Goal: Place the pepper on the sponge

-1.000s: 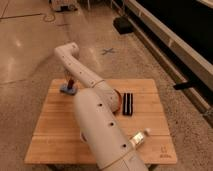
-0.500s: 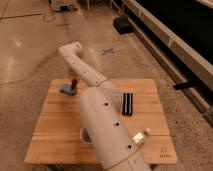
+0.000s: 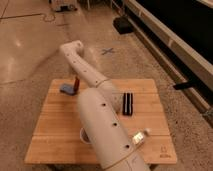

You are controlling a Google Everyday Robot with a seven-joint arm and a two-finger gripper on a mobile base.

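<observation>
Camera view: your arm (image 3: pixel 102 127) rises from the near edge of the desk (image 3: pixel 55 135) and bends at its elbow above the far left corner. Set against half a second ago, the arm has barely shifted. The pepper (image 3: pixel 76 84) now shows a little further right, at the right edge of the sponge (image 3: pixel 66 89) rather than over its middle.

The pepper stands upright, a dark red sliver just left of the arm's white link. You cannot tell from here whether it touches the sponge or is just above it. The sponge lies flat on the desk's far left part, where it lay before.

The tool (image 3: pixel 78 79) is down by the pepper, mostly hidden by the arm, and you cannot tell whether it is open, closed or gripping the pepper.

The black two-bar block (image 3: pixel 128 103) lies right of the arm, unmoved. A small pale object (image 3: pixel 140 137) sits near the front right.

As for writing, a small dark mark (image 3: pixel 165 153) at the desk's near right corner cannot be read. A blue cross (image 3: pixel 107 51) marks the floor beyond.
</observation>
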